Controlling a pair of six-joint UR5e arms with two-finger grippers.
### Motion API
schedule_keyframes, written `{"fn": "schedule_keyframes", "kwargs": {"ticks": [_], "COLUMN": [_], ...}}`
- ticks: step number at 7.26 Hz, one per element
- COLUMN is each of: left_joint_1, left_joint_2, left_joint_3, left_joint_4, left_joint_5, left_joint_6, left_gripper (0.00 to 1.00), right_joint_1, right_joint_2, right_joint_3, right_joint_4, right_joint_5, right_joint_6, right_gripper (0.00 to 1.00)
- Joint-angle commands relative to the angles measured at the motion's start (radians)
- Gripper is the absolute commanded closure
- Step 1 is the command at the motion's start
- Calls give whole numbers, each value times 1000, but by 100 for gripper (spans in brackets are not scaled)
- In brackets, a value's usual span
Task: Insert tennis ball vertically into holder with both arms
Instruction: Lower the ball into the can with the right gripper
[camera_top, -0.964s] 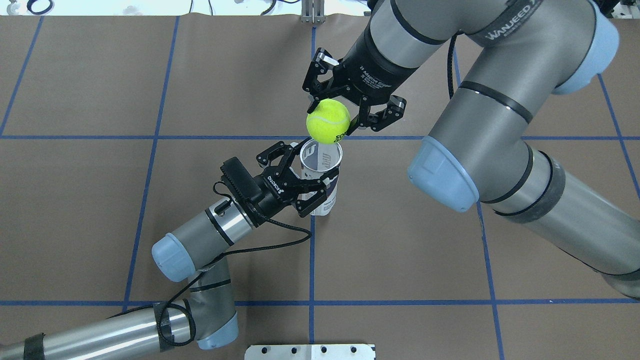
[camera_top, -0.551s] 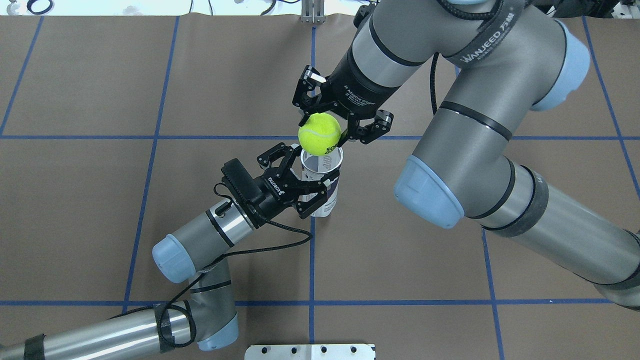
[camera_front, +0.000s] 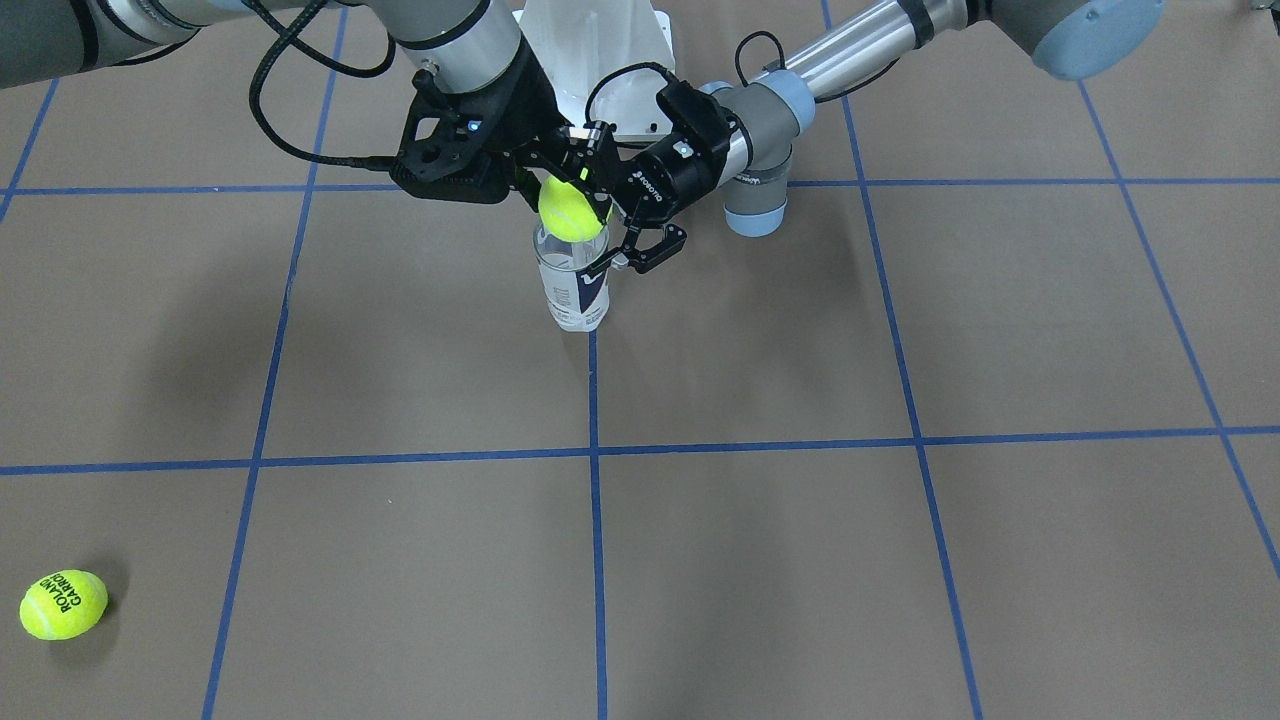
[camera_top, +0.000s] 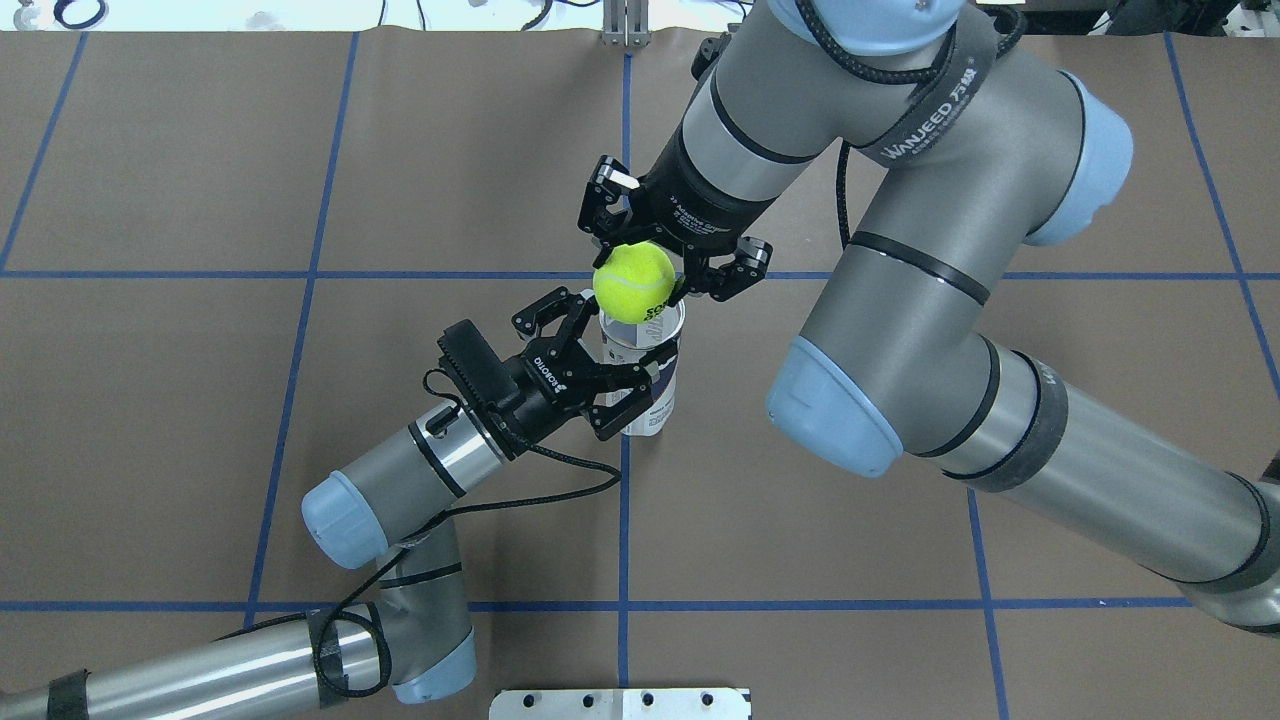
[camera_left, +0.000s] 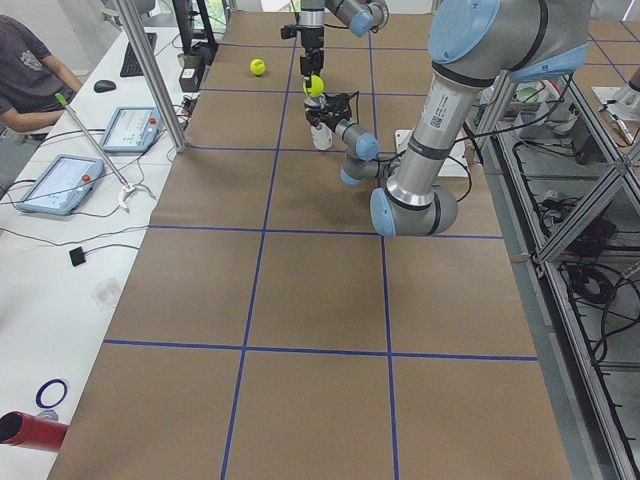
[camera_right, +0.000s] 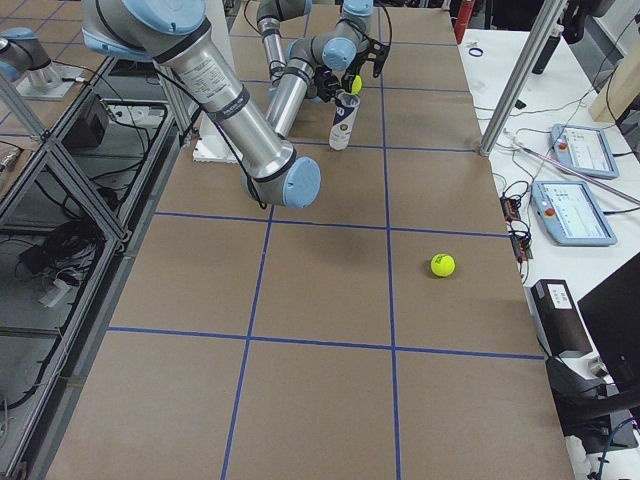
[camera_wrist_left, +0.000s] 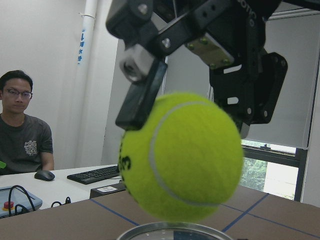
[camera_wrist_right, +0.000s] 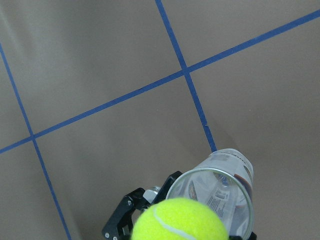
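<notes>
Tennis ball (camera_top: 634, 283), bright yellow-green, is pinched between the two fingers of the right pincer (camera_top: 645, 268), which points down from the right arm (camera_top: 900, 300). The ball hangs directly over the mouth of the holder (camera_top: 664, 398), its underside just above the silver rim. The left wrist view shows it not yet inside the tube.

The holder stands upright on the brown tabletop (camera_top: 200, 420), on a blue tape line (camera_top: 622, 520). The left pincer (camera_top: 615, 345) comes in from the side and is closed around the holder's upper part, one finger on each side of the clear wall. The left arm (camera_top: 390, 490) lies low over the tabletop.

A second tennis ball (camera_front: 63, 604) lies well apart from the holder, toward the far edge on the robot's right.
</notes>
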Motion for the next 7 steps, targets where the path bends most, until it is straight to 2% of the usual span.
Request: {"fn": "schedule_keyframes", "kwargs": {"ticks": [1, 6, 7], "left_joint_1": [3, 4, 4], "left_joint_2": [1, -4, -5], "left_joint_3": [0, 0, 0], "left_joint_4": [-2, -2, -2], "left_joint_5": [0, 1, 0], "left_joint_6": [0, 0, 0], "left_gripper": [52, 50, 50], "right_joint_1": [-9, -14, -14], "right_joint_2": [6, -11, -19], "right_joint_3": [-17, -25, -23], "right_joint_4": [0, -1, -1], "right_joint_5": [-7, -23, -23], "right_joint_6": [0, -9, -9], "right_gripper": [100, 100, 79]}}
